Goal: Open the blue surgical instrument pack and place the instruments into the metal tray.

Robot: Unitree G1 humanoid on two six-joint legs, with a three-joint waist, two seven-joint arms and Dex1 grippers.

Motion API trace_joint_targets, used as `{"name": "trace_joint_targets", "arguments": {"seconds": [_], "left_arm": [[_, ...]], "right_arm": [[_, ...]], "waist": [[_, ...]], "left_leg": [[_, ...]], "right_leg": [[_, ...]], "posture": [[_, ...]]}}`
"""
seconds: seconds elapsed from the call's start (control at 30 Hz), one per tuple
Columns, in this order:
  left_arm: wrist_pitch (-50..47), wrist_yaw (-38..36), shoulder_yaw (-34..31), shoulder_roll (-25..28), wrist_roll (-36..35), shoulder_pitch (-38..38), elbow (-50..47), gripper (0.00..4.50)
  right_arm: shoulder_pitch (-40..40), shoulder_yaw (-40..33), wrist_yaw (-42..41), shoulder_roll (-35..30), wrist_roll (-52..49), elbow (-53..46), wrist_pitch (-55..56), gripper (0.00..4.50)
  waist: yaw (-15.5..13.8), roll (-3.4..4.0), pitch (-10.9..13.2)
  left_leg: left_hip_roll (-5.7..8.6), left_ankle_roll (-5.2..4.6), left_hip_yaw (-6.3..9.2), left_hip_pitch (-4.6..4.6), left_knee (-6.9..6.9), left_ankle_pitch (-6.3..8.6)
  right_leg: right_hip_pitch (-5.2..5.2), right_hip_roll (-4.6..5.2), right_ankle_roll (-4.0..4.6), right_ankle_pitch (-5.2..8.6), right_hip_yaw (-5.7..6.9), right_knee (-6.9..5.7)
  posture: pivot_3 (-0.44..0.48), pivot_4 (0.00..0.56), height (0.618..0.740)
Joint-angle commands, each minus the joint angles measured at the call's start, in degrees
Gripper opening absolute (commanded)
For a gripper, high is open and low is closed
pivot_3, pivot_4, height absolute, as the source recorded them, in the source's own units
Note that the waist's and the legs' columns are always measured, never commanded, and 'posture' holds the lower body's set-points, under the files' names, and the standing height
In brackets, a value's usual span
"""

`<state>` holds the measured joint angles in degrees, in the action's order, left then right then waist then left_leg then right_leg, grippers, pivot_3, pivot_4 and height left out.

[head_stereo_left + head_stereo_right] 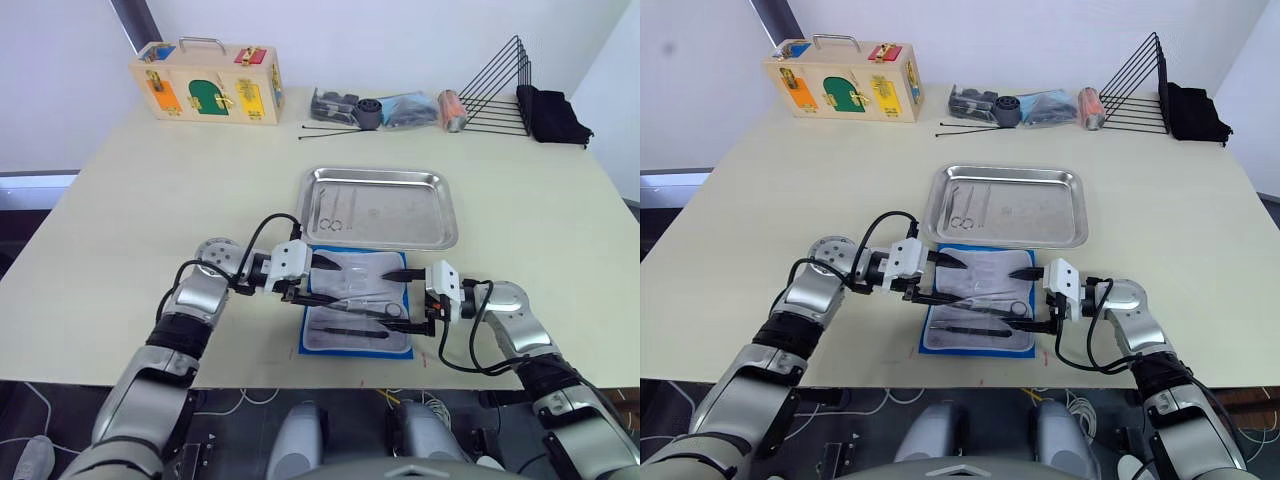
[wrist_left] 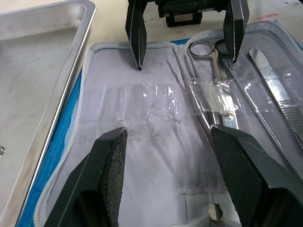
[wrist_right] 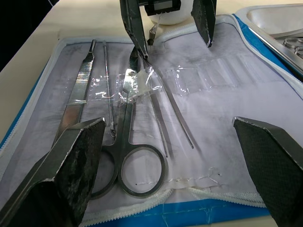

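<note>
Both end effectors — left (image 1: 322,282), right (image 1: 408,300) — hover spread over the open pack (image 1: 358,345), scissors (image 3: 135,142) lying lengthwise between them, seemingly nearer the right.

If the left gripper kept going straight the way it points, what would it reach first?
Probably the right gripper, facing it open-fingered across the opened blue surgical instrument pack; the left gripper is open too. Depth between them is unclear.

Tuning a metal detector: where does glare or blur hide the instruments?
Right wrist view: clear plastic straps glint over the scissors, otherwise sharp; right gripper's fingers clear too. Left eye view: metal tray mirrors light, its instruments faint.
</note>
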<state>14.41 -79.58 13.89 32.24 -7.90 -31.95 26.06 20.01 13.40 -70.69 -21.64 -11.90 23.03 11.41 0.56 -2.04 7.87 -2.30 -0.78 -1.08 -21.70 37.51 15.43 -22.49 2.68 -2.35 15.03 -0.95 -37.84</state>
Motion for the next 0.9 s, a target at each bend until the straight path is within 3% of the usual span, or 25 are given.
{"name": "trace_joint_targets", "arguments": {"seconds": [0.03, 0.7, 0.83, 0.87, 0.9], "left_arm": [[-0.1, -1.2, 0.1, -0.2, -0.5, 0.0, -0.7, 2.98], [-2.1, -1.1, 1.7, -0.8, 2.1, 1.3, 0.2, 2.98], [-3.6, -1.8, 2.0, -0.9, 1.9, 1.8, -0.2, 1.22], [-3.9, -2.0, 2.1, -0.8, 1.8, 2.0, -0.5, 1.22], [-4.3, -2.1, 2.2, -0.8, 1.7, 2.3, -0.9, 0.74]], "right_arm": [[-3.1, 1.9, 0.4, -0.6, 2.7, 3.7, -2.4, 4.50], [-3.3, 2.0, 0.8, -0.5, 2.7, 3.7, -2.3, 4.50], [-3.4, 2.1, 0.9, -0.5, 2.7, 3.5, -2.4, 4.50], [-3.4, 2.1, 0.9, -0.5, 2.7, 3.5, -2.4, 4.50], [-3.4, 2.1, 1.0, -0.5, 2.7, 3.5, -2.3, 4.50]], "waist": [[0.0, 0.00, 0.0], [0.0, 0.01, -0.1], [0.0, 0.04, -0.1], [0.0, 0.04, -0.1], [0.0, 0.05, -0.1]], "left_leg": [[0.00, 0.00, 0.00, 0.00, 0.00, 0.00], [0.00, 0.00, 0.01, 0.03, 0.00, 0.00], [0.00, 0.00, 0.01, 0.05, 0.00, 0.00], [0.00, 0.00, 0.01, 0.05, 0.00, 0.00], [0.00, 0.00, 0.01, 0.05, 0.00, 0.00]], "right_leg": [[0.00, 0.00, 0.00, 0.00, 0.00, 0.00], [0.03, 0.00, 0.00, 0.00, 0.01, 0.00], [0.05, 0.00, 0.00, 0.00, 0.01, 0.00], [0.05, 0.00, 0.00, 0.00, 0.01, 0.00], [0.06, 0.00, 0.00, 0.00, 0.01, 0.00]], "posture": [[0.000, 0.150, 0.740], [0.000, 0.150, 0.740], [0.000, 0.150, 0.740], [0.000, 0.150, 0.740], [0.000, 0.150, 0.740]]}}
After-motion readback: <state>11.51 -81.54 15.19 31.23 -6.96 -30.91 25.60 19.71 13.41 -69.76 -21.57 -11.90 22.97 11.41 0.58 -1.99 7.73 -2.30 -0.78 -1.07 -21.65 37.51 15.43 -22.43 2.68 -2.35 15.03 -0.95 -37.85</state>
